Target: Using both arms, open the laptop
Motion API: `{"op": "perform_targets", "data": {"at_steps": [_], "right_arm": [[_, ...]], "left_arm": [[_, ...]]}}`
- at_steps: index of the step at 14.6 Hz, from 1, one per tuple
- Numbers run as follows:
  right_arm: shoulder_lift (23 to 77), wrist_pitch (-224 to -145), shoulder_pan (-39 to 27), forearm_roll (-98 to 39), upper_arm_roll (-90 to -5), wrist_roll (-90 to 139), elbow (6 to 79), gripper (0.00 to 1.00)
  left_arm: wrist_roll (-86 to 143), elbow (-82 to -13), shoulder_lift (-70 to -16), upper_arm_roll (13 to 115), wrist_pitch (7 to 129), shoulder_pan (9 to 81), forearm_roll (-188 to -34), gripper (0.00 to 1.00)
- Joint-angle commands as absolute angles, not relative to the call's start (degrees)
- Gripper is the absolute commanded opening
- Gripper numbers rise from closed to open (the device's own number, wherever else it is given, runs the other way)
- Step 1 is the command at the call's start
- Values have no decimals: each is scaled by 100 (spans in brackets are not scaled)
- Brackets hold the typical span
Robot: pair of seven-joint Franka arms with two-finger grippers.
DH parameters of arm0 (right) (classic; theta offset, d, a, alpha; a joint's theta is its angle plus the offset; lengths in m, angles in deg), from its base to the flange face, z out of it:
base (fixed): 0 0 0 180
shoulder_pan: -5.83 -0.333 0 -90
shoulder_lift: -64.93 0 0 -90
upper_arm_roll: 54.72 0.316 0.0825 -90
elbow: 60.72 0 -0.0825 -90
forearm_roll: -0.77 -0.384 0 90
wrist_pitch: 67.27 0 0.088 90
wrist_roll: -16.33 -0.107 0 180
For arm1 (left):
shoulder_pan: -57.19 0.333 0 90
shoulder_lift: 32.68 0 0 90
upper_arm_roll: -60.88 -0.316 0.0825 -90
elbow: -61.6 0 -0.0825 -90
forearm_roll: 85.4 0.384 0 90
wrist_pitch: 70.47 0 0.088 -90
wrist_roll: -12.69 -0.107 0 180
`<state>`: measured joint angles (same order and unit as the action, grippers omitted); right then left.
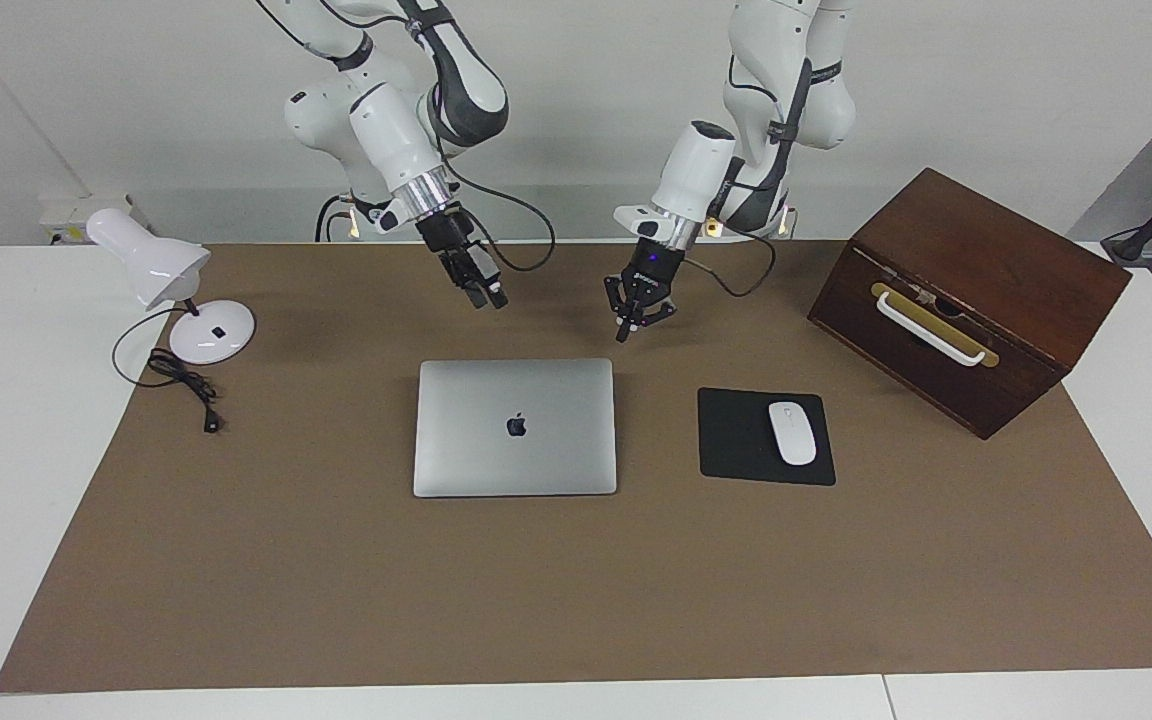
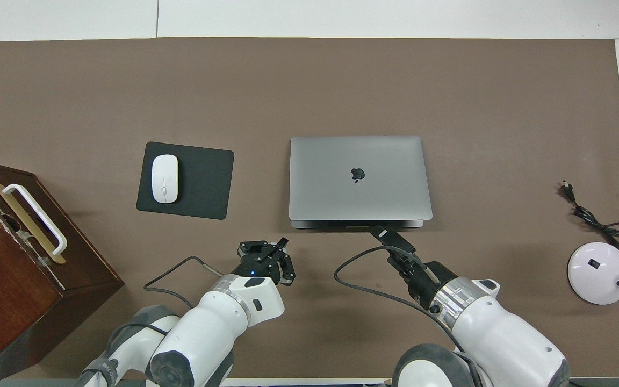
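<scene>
Laptop point(image 1: 515, 427) laid shut mid-mat. Left gripper point(image 1: 623, 333) raised over bare mat just off laptop's robot-side corner, fingertips pressed together, nothing held. Right gripper point(image 1: 492, 297) raised over mat beside laptop's robot-side edge; finger spacing not discernible.

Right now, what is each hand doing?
Left hand: shut, empty, in the air just short of the closed laptop.
Right hand: can't tell if open or shut, holding nothing, also in the air.
</scene>
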<state>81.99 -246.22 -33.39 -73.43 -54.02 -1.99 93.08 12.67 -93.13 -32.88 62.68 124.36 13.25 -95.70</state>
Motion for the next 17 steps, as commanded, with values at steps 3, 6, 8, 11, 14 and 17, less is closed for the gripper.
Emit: {"op": "perform_targets", "data": {"at_steps": [3, 6, 8, 11, 14, 17], "right_arm": [[7654, -24709, -3346, -7543, -5367, -107, 8870, 100], [7399, -24709, -3337, -7552, -5367, -107, 8729, 100], [7205, -24709, -3320, -7543, -5367, -107, 8589, 100], [7038, -24701, -3311, -7543, -5367, -99, 8466, 100], [6836, -24701, -3258, -7543, -5367, -11, 8351, 100], [6748, -24683, -3171, -7543, -5376, 42, 8246, 100]], "left_arm": [[1296, -9238, -3874, 6193, 13009, 1113, -9656, 0], [1304, -9098, -3927, 6193, 13001, 1157, -9648, 0], [1304, -8905, -4032, 6193, 12983, 1166, -9630, 0], [1304, -8580, -4304, 6193, 12983, 1175, -9577, 0], [1296, -8439, -4375, 6185, 12974, 1236, -9508, 0], [1296, -8289, -4515, 6193, 12974, 1482, -9165, 0]]}}
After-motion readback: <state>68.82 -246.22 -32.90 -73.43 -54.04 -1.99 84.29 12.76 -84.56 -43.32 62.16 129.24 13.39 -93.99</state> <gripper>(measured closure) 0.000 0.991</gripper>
